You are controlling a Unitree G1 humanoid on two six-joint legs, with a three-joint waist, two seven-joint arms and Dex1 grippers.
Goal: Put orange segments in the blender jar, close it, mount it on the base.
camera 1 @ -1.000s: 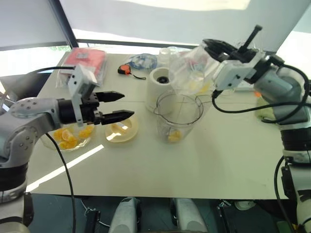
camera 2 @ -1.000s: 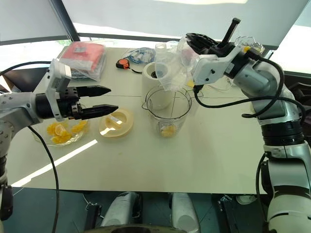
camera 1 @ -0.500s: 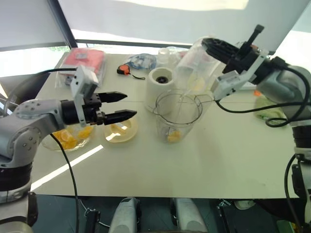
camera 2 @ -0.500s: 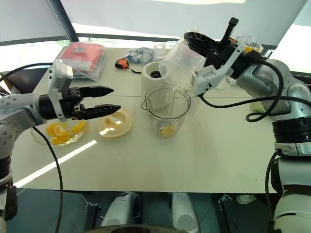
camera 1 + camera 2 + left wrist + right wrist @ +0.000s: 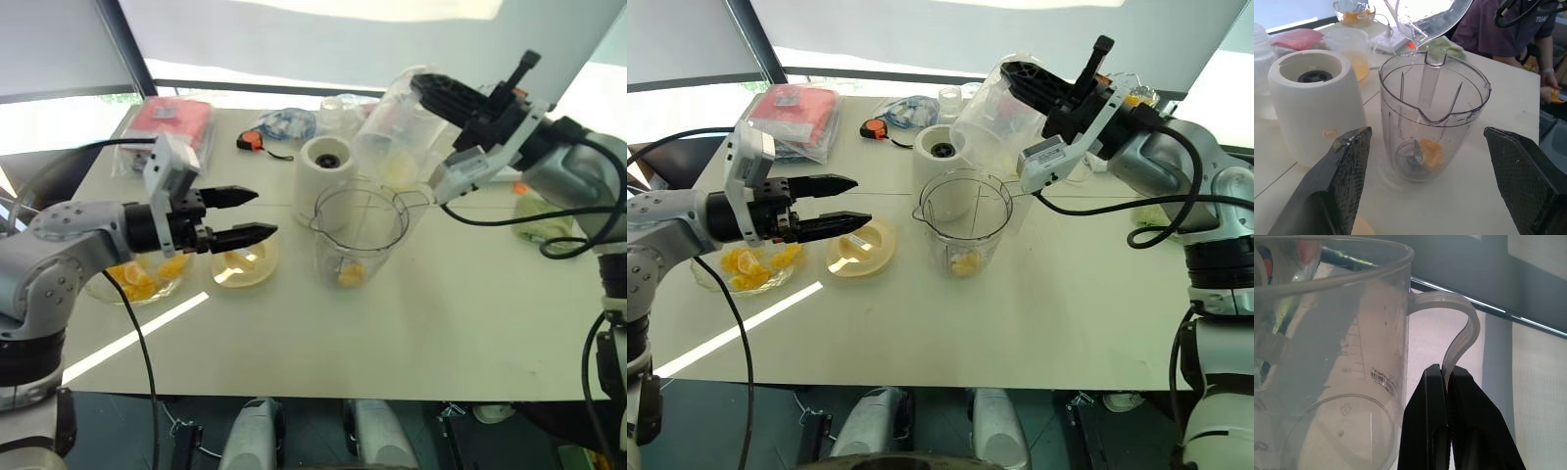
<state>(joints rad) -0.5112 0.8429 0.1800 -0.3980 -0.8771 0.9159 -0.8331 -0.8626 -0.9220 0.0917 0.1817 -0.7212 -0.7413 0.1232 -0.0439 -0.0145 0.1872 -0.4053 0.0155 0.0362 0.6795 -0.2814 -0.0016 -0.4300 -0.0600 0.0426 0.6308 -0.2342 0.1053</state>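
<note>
Blender jar [image 5: 359,235] stands open at mid-bench, 1 orange segment [image 5: 1431,152] at its blades, with the white base [image 5: 323,171] just behind it. Right fingers [image 5: 1432,421] pinch the handle of a clear jug [image 5: 991,116] tilted over the jar's rim. Left fingers [image 5: 242,235] hover spread wide by the yellow lid [image 5: 245,269], near the bowl of segments [image 5: 137,282]. The cream bench [image 5: 431,333] runs open to its near edge.

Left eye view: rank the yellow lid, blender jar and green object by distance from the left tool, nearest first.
1. Yellow lid, on the table just under the left tool.
2. Blender jar, mid-table, where the fingers point.
3. Green object, far right of the table.
</note>
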